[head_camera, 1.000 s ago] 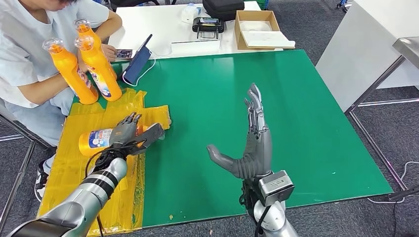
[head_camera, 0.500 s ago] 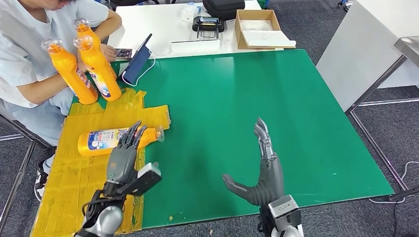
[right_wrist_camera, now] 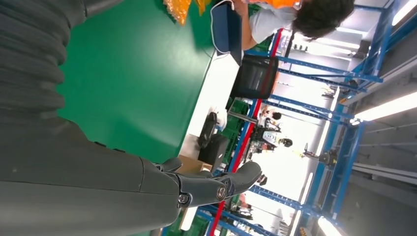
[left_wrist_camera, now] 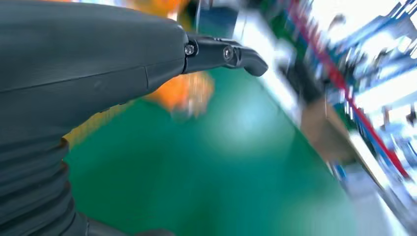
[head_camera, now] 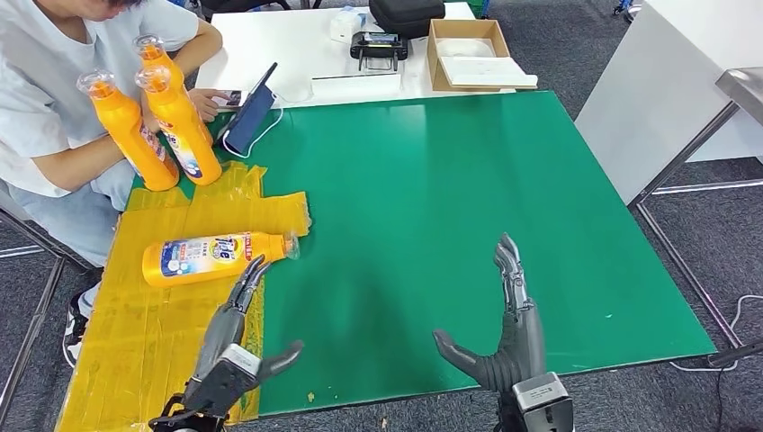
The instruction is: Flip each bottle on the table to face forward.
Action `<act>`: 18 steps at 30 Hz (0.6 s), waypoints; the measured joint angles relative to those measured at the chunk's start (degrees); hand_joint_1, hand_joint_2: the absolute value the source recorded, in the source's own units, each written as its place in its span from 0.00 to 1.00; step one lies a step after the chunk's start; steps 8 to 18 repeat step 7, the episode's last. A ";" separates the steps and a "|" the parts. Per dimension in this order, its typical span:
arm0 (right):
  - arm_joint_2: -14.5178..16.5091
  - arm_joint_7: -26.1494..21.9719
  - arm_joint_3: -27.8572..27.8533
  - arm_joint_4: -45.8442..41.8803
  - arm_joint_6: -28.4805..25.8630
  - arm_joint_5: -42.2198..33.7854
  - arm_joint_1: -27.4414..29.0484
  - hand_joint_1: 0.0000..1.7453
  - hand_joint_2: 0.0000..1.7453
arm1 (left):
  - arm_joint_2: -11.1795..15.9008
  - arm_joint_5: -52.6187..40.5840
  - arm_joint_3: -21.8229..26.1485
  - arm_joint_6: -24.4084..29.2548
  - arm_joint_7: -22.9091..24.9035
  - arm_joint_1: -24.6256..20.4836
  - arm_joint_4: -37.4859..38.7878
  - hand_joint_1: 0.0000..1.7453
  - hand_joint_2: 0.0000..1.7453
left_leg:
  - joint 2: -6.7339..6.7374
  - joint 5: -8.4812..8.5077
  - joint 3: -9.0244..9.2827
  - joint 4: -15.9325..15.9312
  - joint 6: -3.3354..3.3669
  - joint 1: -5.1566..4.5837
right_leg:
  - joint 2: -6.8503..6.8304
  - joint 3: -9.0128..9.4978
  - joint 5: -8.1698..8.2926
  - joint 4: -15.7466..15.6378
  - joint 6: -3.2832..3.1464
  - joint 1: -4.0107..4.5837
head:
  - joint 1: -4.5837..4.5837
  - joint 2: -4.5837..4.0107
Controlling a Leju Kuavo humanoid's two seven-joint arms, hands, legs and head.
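An orange bottle lies on its side on the yellow taped patch, label up, cap toward the green mat. Three more orange bottles stand upright at the far left corner. My left hand hovers near the front edge just this side of the lying bottle, fingers spread, holding nothing. My right hand stands upright near the front edge with fingers straight and thumb out, empty. In the left wrist view the bottle is an orange blur past my fingers.
A person sits at the far left beside the standing bottles, next to a propped tablet. Behind the green mat a white table carries a cardboard box, a black bag and a device. A grey cabinet stands at right.
My left hand moved away from the lying bottle and drew back toward the front edge. My right hand also sank back and lower. The bottle stays on the yellow patch, label up.
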 joint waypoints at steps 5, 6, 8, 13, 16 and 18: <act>-0.29 0.71 0.25 0.04 -1.35 2.06 -0.15 0.00 0.00 | 0.01 19.05 0.72 -8.64 0.06 0.74 0.95 0.00 1.00 | 0.00 0.00 0.00 0.00 0.00 -0.01 | 0.00 0.02 0.00 0.00 0.01 0.00 | 0.00 0.00; -0.45 1.03 0.44 0.09 -1.51 2.54 -0.20 0.00 0.00 | 0.01 21.17 1.03 -9.43 0.10 0.85 1.24 0.00 1.00 | -0.01 0.00 0.00 0.00 0.00 -0.01 | 0.00 0.02 0.00 0.00 0.01 0.00 | -0.01 0.00; -0.52 1.16 0.53 0.12 -1.57 2.74 -0.23 0.00 0.00 | 0.01 22.08 1.17 -9.76 0.11 0.90 1.37 0.00 1.00 | -0.01 0.00 0.00 0.00 0.00 -0.01 | 0.00 0.02 0.00 0.00 0.01 0.00 | 0.00 0.00; -0.52 1.16 0.53 0.12 -1.57 2.74 -0.23 0.00 0.00 | 0.01 22.08 1.17 -9.76 0.11 0.90 1.37 0.00 1.00 | -0.01 0.00 0.00 0.00 0.00 -0.01 | 0.00 0.02 0.00 0.00 0.01 0.00 | 0.00 0.00; -0.52 1.16 0.53 0.12 -1.57 2.74 -0.23 0.00 0.00 | 0.01 22.08 1.17 -9.76 0.11 0.90 1.37 0.00 1.00 | -0.01 0.00 0.00 0.00 0.00 -0.01 | 0.00 0.02 0.00 0.00 0.01 0.00 | 0.00 0.00; -0.52 1.16 0.53 0.12 -1.57 2.74 -0.23 0.00 0.00 | 0.01 22.08 1.17 -9.76 0.11 0.90 1.37 0.00 1.00 | -0.01 0.00 0.00 0.00 0.00 -0.01 | 0.00 0.02 0.00 0.00 0.01 0.00 | 0.00 0.00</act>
